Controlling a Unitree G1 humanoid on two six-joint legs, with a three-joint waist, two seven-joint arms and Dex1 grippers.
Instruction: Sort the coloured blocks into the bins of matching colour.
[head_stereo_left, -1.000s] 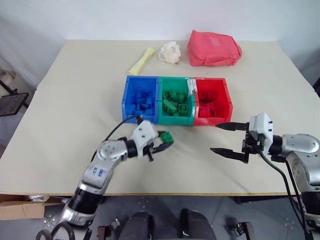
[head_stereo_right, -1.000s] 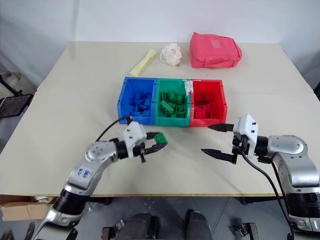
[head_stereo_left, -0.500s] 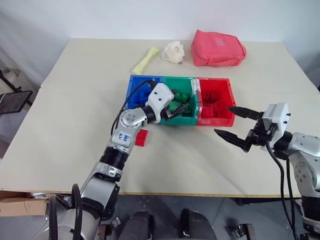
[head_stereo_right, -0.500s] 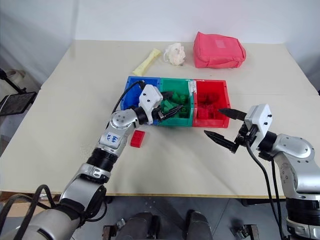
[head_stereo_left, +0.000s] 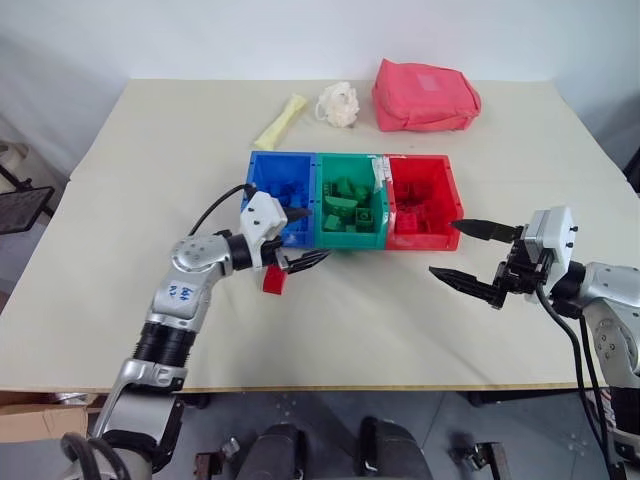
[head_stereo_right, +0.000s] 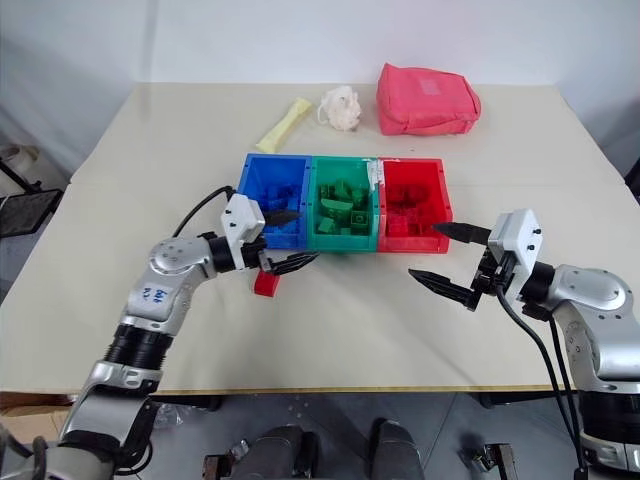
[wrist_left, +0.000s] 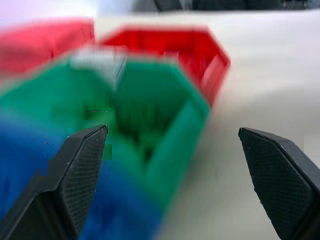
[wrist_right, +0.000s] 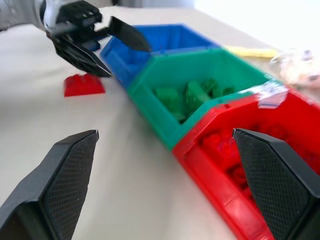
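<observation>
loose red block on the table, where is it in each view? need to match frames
Left eye: red block on the table, just under the left claw, in front of the blue bin.
Right eye: same spot, below that claw.
Left wrist: not in it.
Right wrist: on bare table, beside the blue bin, under the left claw.
Shared landmark: green bin, middle of the row.

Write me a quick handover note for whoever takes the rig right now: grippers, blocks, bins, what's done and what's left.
Left gripper: open, empty, near the blue bin's front.
Right gripper: open, empty, in front of the red bin.
Blocks: green ones lie in the green bin, red ones in the red bin, blue ones in the blue bin.
Left: one red block on the table under the left gripper; it goes in the red bin.
</observation>
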